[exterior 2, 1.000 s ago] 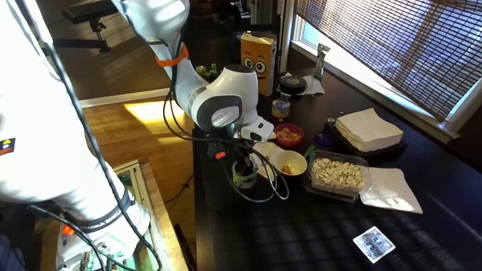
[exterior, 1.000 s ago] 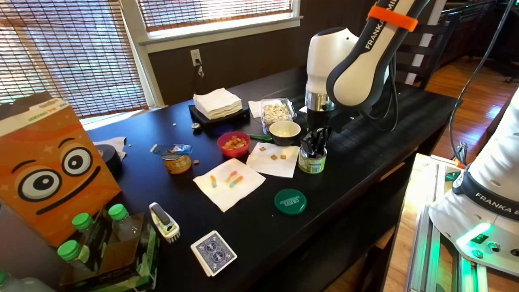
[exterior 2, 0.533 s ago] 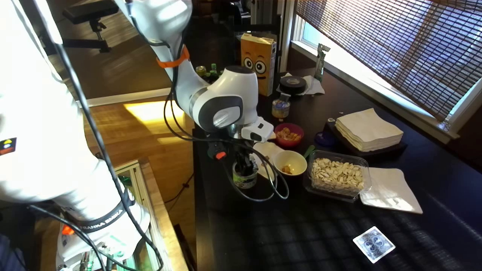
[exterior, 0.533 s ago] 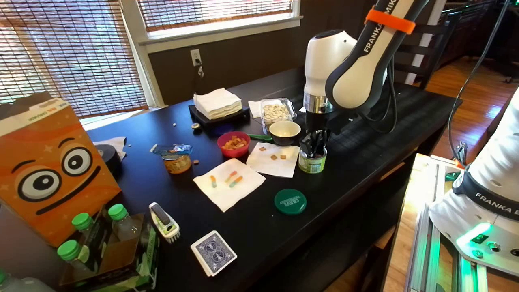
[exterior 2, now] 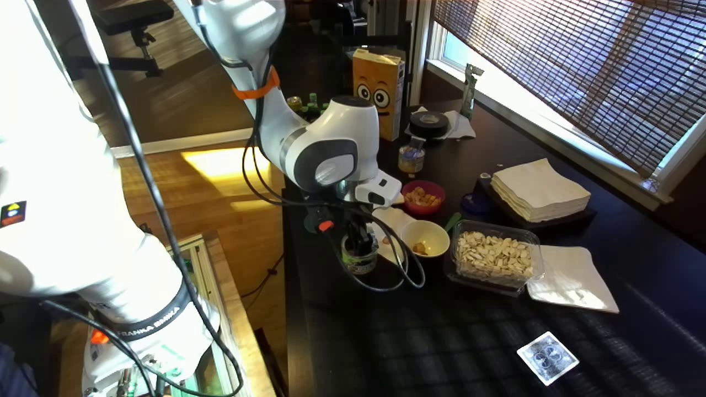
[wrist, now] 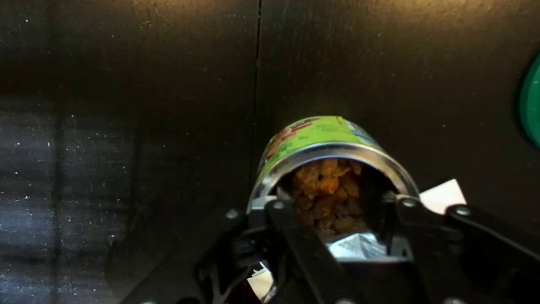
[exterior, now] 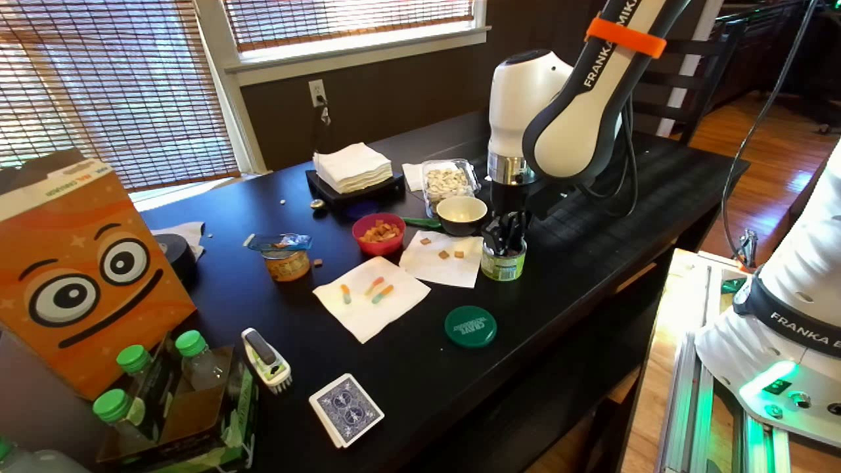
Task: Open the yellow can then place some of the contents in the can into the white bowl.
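Observation:
The yellow can (exterior: 503, 267), yellowish-green and without a lid, stands upright on the dark table near its edge. My gripper (wrist: 337, 197) points down, its fingertips inside the can's rim. The fingers are apart, one near each side of the opening. Brown-orange pieces (wrist: 329, 181) lie between them, unpinched. A silvery foil-like piece (wrist: 356, 246) shows at the can's near side. Close by the can is the white bowl (exterior 2: 436, 234), dark outside and pale yellowish inside, with a few brown pieces at its bottom. The fingertips are hidden by the can in both exterior views.
A napkin with brown squares (exterior: 470, 272) lies beside the can. A green round lid (exterior: 470, 327), a red bowl (exterior: 378, 248) and a clear seed box (exterior 2: 496, 281) are nearby. The arm's cable (exterior 2: 411, 275) loops low between can and white bowl.
The can has shifted slightly along with my gripper, which stays inside its rim. The upper arm has moved a little. The white bowl has not moved.

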`<action>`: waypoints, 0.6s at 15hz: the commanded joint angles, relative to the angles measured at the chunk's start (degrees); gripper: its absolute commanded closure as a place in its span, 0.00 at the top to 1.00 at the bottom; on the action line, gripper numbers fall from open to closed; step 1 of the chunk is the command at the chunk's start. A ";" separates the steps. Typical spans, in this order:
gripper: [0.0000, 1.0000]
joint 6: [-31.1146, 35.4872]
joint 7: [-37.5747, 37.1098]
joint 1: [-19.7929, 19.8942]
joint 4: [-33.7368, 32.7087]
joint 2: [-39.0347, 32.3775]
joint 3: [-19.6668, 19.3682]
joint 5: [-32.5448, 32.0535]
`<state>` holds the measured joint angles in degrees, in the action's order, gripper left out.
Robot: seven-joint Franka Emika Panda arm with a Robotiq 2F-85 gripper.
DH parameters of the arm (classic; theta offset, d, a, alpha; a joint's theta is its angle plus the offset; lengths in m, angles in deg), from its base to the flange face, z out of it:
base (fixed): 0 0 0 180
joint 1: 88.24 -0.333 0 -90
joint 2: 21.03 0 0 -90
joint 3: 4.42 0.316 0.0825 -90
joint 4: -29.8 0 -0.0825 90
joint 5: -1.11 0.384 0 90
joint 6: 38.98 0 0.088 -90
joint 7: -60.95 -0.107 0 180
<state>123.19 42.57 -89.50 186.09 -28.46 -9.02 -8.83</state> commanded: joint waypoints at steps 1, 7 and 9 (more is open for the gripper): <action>0.12 0.34 -1.94 -1.24 -1.42 -2.33 -0.92 -1.68; 0.04 0.22 -2.13 -1.60 -2.04 -2.83 -1.24 -1.71; 0.03 0.10 -2.16 -1.67 -1.99 -2.59 -1.37 -1.66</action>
<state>123.17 42.56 -90.01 185.26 -28.98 -9.45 -8.83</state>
